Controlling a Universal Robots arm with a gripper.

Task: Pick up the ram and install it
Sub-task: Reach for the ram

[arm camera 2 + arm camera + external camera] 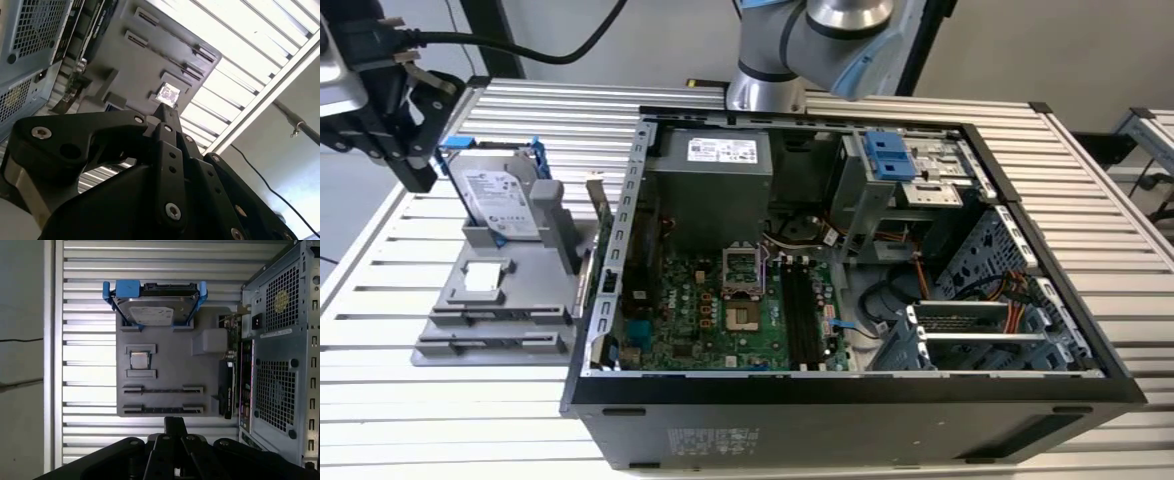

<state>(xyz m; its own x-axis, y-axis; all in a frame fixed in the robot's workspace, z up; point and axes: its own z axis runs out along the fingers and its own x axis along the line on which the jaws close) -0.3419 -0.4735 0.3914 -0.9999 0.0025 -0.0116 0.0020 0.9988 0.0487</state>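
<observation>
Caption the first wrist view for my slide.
The end effector near a grey parts holder carrying a hard drive, beside the computer case.

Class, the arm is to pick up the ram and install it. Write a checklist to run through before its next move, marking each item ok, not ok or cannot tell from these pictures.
1. Ram found: ok. The ram stands on edge in the gray holder, beside the green card.
2. End effector open: not ok. The end effector is shut, with nothing seen in it.
3. End effector at the ram: not ok. In the exterior view it hangs apart from it, near the hard drive.
4. The case open: ok. The motherboard lies exposed.
5. The memory slots free: cannot tell.
</observation>
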